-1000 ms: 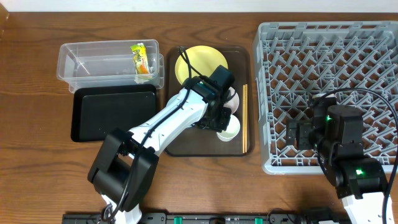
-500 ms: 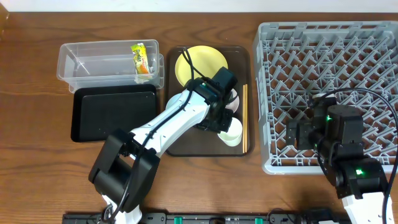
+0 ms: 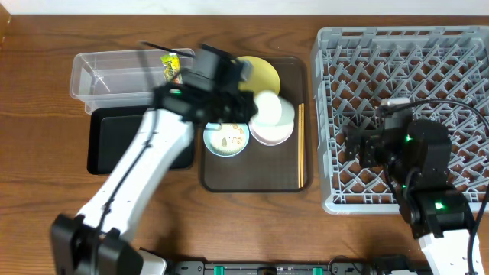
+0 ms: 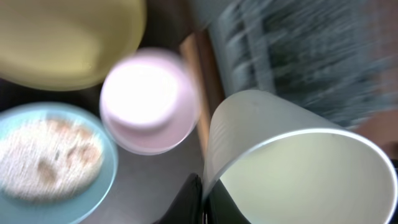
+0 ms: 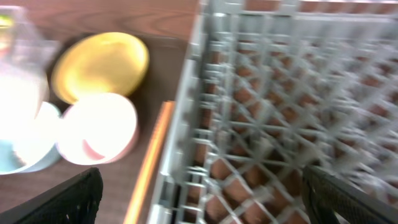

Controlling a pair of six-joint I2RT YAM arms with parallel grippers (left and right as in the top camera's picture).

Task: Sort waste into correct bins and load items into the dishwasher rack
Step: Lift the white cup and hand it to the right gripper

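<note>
Grey plastic rack (image 3: 397, 34), wood-grain table (image 3: 38, 198), clear glossy tub (image 3: 114, 76).

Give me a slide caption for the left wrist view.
Left gripper holding the white cup above the pink bowl, blue bowl of food scraps and yellow plate.

I get a blurred feed here. The grey rack (image 5: 292, 93) fills the right side. Chopsticks (image 5: 149, 163) lie just beside the rack's left wall; farther left of the rack sit the pinkish bowl (image 5: 99, 127) and the yellow plate (image 5: 102, 65).
</note>
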